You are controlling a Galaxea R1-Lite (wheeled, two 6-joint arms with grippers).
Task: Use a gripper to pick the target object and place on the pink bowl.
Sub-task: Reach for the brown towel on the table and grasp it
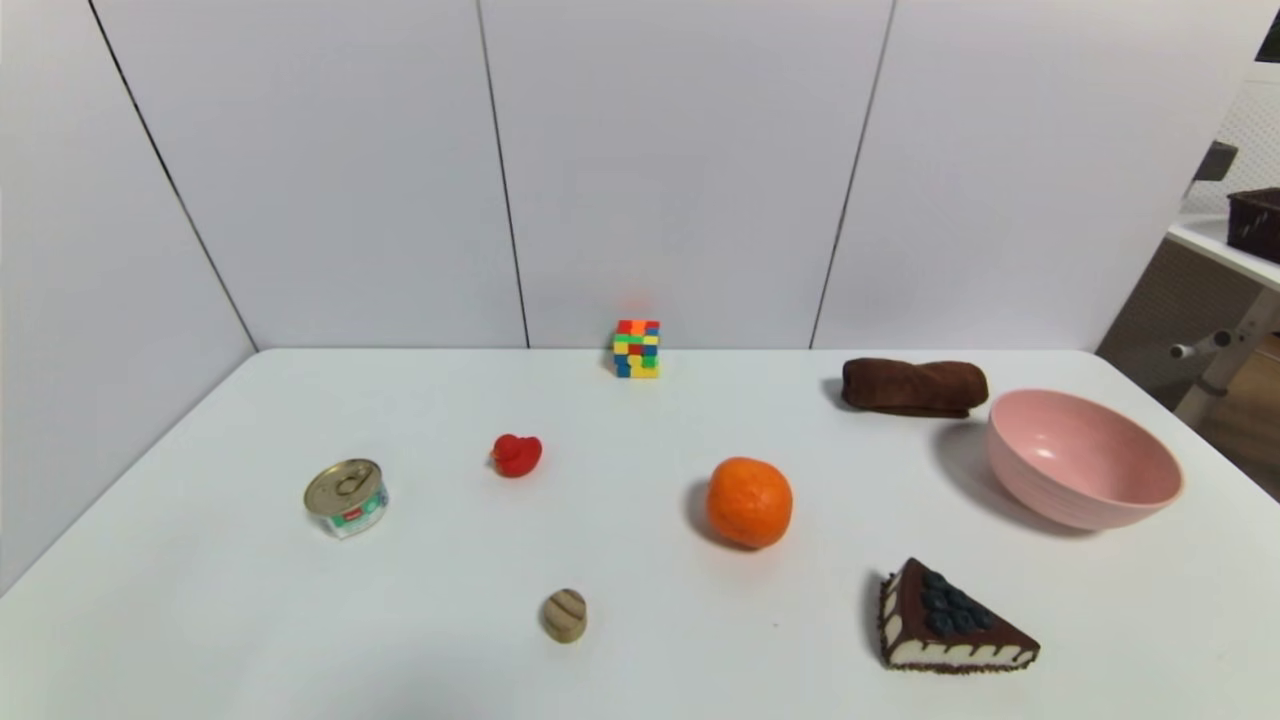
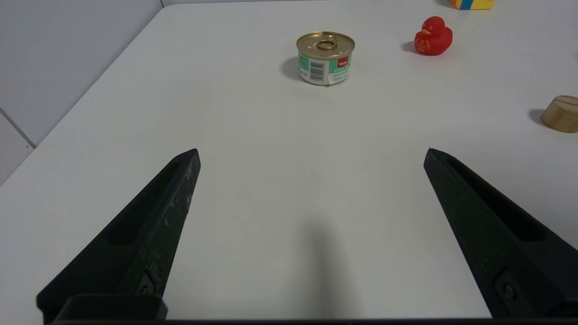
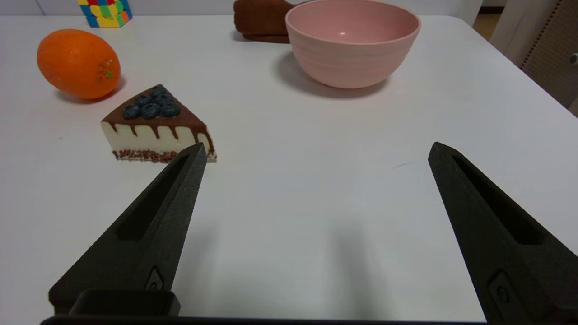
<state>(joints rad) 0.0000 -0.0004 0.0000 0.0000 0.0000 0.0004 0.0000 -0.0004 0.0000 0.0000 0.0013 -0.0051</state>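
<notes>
Rolled brown towel (image 1: 915, 387) lies just beside the pink bowl (image 1: 1083, 458).

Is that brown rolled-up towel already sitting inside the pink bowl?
No, the brown towel lies on the white table just behind the pink bowl, which holds nothing.

Item: tin can (image 2: 325, 58), seen from my left wrist. Its green-and-white paper label carries a black barcode on a white panel and a small red patch with white lettering, too small for me to read. Fine print on the white band beneath the patch is also illegible. In my head view the same label shows only the red patch. I find no other text, number or sign on anything before me.
</notes>
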